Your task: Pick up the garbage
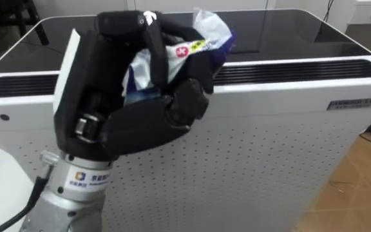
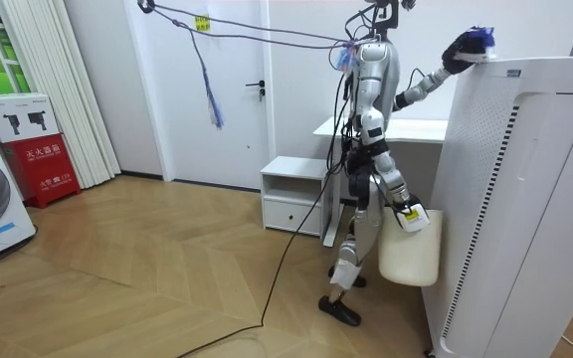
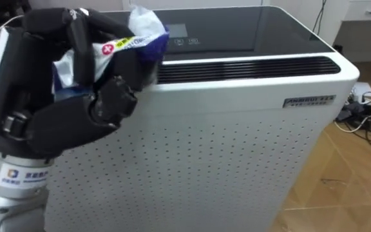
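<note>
My left hand (image 1: 127,122) comes in from the lower left and is shut on a crumpled white and blue wrapper (image 1: 205,35) with a red and yellow label. Hand and wrapper are held at the front edge of the top of a tall white perforated appliance (image 1: 269,129). In the room view I stand close beside this appliance (image 2: 525,199), with the left arm raised so that the left hand (image 2: 456,55) and the wrapper (image 2: 480,40) are at its top corner. My right hand (image 2: 406,214) hangs low at my side and carries a white bin (image 2: 406,249) off the floor.
The appliance has a glossy black top (image 1: 288,32) with a slotted vent along its front. Cables (image 3: 366,103) lie on the wooden floor to its right. Behind me stand a low white cabinet (image 2: 291,194) and a white desk (image 2: 406,129).
</note>
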